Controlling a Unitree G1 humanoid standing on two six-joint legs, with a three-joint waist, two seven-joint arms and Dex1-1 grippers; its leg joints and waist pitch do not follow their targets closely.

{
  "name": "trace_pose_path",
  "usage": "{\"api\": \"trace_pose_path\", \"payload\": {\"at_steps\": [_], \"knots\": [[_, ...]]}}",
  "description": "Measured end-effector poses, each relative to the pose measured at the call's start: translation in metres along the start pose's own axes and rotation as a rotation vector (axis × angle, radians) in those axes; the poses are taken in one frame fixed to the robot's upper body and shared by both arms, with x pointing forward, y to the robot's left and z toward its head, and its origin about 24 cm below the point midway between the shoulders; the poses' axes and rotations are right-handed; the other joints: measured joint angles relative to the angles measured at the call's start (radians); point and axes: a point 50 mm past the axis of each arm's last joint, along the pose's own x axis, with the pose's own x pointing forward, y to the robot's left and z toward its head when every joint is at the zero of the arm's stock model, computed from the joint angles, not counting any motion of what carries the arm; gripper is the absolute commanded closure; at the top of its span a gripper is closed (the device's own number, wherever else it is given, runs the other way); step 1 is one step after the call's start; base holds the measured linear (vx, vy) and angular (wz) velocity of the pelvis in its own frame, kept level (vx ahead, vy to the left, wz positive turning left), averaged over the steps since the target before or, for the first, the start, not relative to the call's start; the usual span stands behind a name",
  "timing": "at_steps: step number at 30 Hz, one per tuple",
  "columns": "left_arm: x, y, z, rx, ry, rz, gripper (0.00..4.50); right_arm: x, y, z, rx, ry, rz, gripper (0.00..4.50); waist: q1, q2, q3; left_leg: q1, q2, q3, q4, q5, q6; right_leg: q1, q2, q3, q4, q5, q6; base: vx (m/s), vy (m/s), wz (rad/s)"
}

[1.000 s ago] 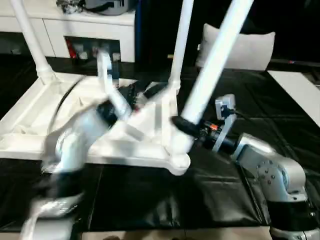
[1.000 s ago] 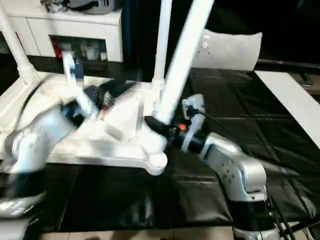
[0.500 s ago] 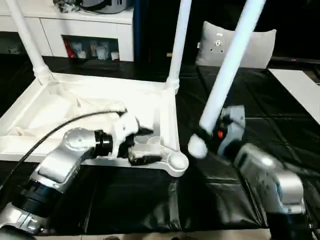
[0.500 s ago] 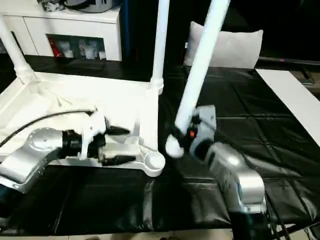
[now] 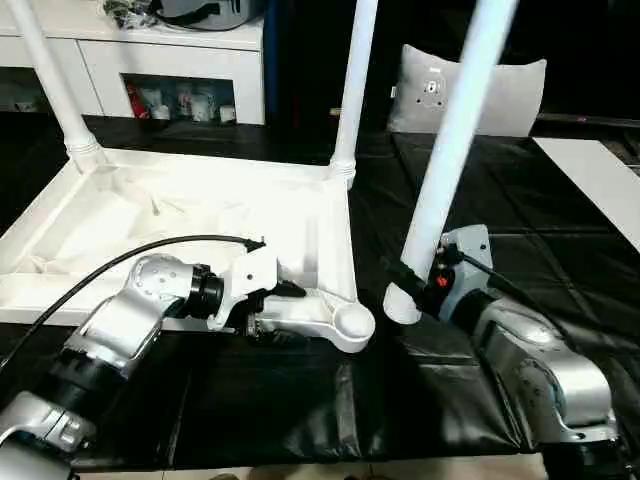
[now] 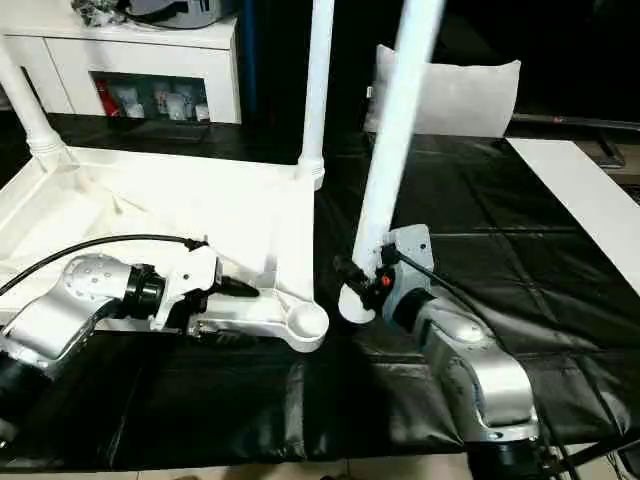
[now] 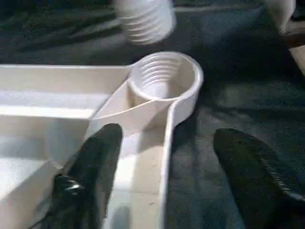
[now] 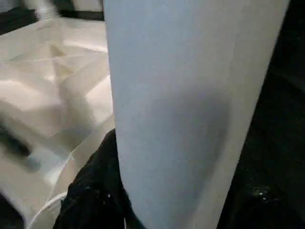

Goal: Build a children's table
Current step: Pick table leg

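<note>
The white table top [image 5: 190, 215] lies upside down on the black cloth, ribs facing up. Two white legs [image 5: 352, 80] stand in its far corner sockets. My left gripper [image 5: 279, 312] is open and straddles the near rim just left of the empty near-right corner socket [image 5: 353, 324]. In the left wrist view its two black fingers [image 7: 93, 167] stand either side of that rim, with the ribbed socket [image 7: 164, 78] ahead of them. My right gripper [image 5: 412, 280] is shut on a third leg [image 5: 450, 140] near its threaded lower end [image 7: 145, 19]. That end hangs just right of the socket, and the leg leans slightly right.
A white-grey cushion [image 5: 470, 90] leans at the back right. A flat white board [image 5: 595, 190] lies on the far right of the cloth. A white cabinet [image 5: 150, 60] stands behind the table top. A black cable [image 5: 120, 262] runs from my left wrist across the near rim.
My left arm swung down from over the table top to the near rim beside the corner socket. The right gripper carried the leg's lower end off the socket to its right.
</note>
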Motion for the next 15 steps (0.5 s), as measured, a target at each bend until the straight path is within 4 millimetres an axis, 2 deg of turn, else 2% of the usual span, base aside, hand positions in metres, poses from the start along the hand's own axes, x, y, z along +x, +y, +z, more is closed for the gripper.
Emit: {"api": "trace_pose_path", "payload": {"at_steps": [2, 10, 15], "knots": [[0.000, 0.002, -0.002, -0.005, 0.019, -0.001, 1.51, 0.001, 0.007, -0.003, -0.017, 0.001, 0.040, 2.61, -0.001, 0.000, 0.000, 0.000, 0.000, 0.000, 0.000, 0.000, 0.000, 0.000, 0.000, 0.000, 0.000, 0.000, 0.000, 0.000, 0.000, 0.00], [0.003, 0.001, -0.010, -0.010, 0.080, -0.027, 2.13, 0.000, 0.007, -0.003, 0.000, -0.002, 0.061, 2.61, -0.004, 0.001, 0.000, 0.002, 0.000, 0.000, 0.000, 0.000, 0.000, 0.000, 0.000, 0.000, 0.001, 0.000, 0.000, 0.000, 0.000, 0.00], [0.004, 0.001, -0.011, 0.000, 0.095, -0.041, 2.52, 0.002, 0.012, 0.003, 0.020, -0.072, 0.099, 2.61, -0.004, 0.001, 0.000, 0.003, 0.000, 0.001, 0.000, 0.000, 0.000, 0.000, 0.000, 0.000, 0.001, 0.000, 0.000, 0.000, 0.000, 0.00]]}}
